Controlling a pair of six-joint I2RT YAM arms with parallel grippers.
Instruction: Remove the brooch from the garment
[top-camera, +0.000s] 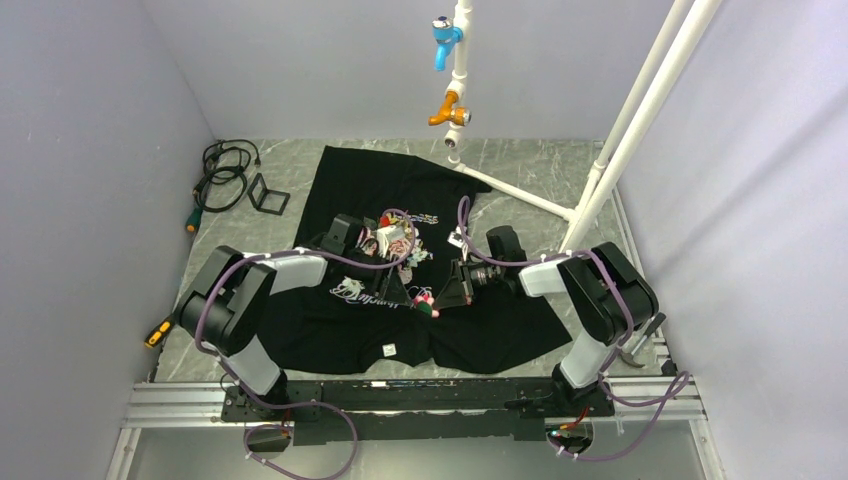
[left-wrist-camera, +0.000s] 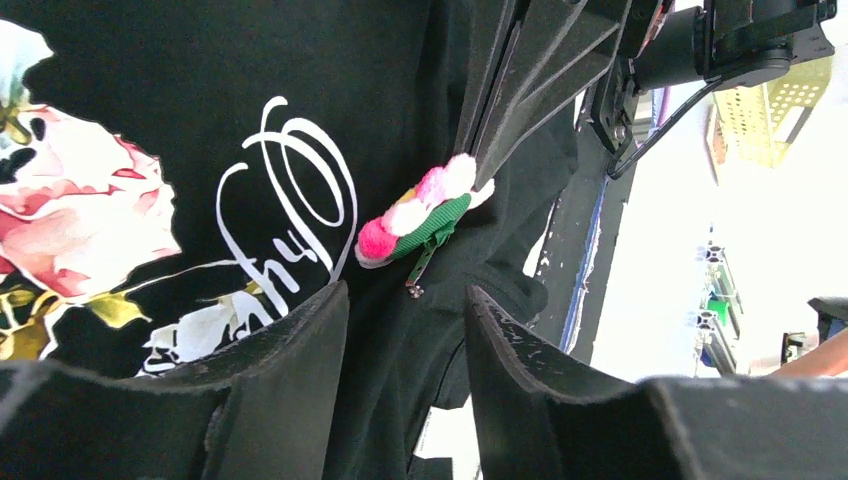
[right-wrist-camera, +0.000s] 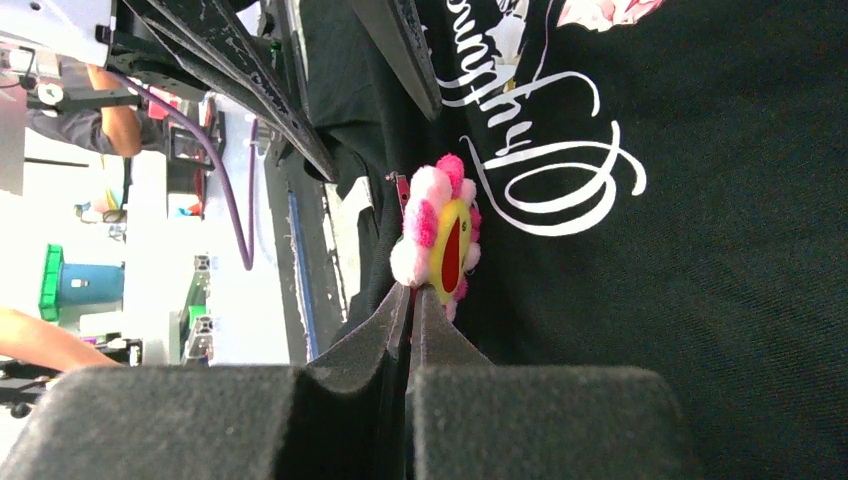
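The garment (top-camera: 375, 180), a black T-shirt with a rose print and white script, lies spread on the table. It also fills the left wrist view (left-wrist-camera: 150, 100) and the right wrist view (right-wrist-camera: 700, 250). The brooch (top-camera: 426, 299), a pink flower with a yellow centre, sits near the shirt's lower middle. My right gripper (top-camera: 437, 297) is shut on the brooch's edge (right-wrist-camera: 440, 240), its tips meeting there (right-wrist-camera: 410, 290). The left wrist view shows the brooch (left-wrist-camera: 415, 220) side on, with the right fingers (left-wrist-camera: 510, 100) above it. My left gripper (left-wrist-camera: 405, 290) is closing on a raised fold of shirt just below the brooch.
A white pipe frame (top-camera: 600, 150) with a blue and an orange tap (top-camera: 450, 110) stands at the back right. A black cable coil (top-camera: 225, 175) and a black square (top-camera: 268, 193) lie at the back left. An orange-handled tool (top-camera: 158, 332) lies at the left edge. A white label (top-camera: 388, 349) sits on the hem.
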